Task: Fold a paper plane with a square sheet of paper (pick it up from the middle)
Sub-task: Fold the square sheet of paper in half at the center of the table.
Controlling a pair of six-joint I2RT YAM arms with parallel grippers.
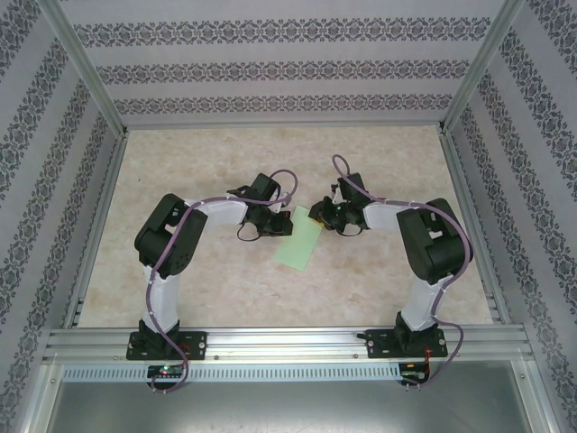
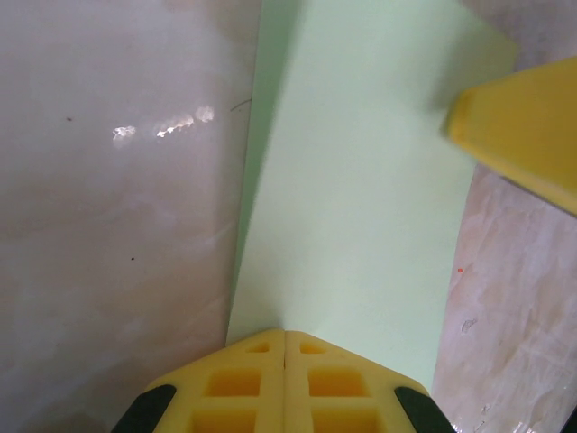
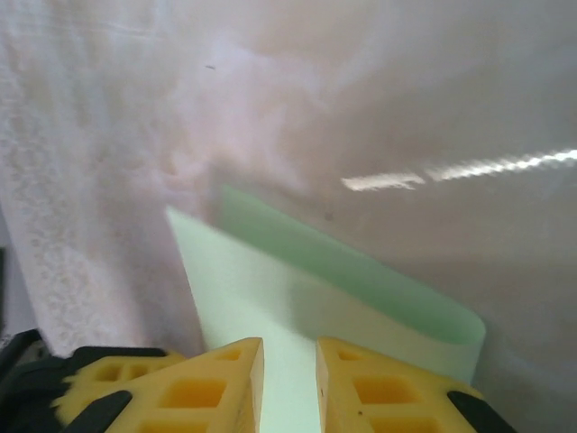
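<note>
Edge of the square sheet of paper [image 2: 361, 198] vanishes under the clenched left gripper [image 2: 285, 336]; we cannot tell if it is pinched. The sheet lies between this and the right gripper [image 3: 289, 347], jaws slightly parted.

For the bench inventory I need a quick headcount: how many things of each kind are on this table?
Sheet of paper, pale green: 1
Robot arms: 2, the left arm and the right arm
Total: 3
</note>
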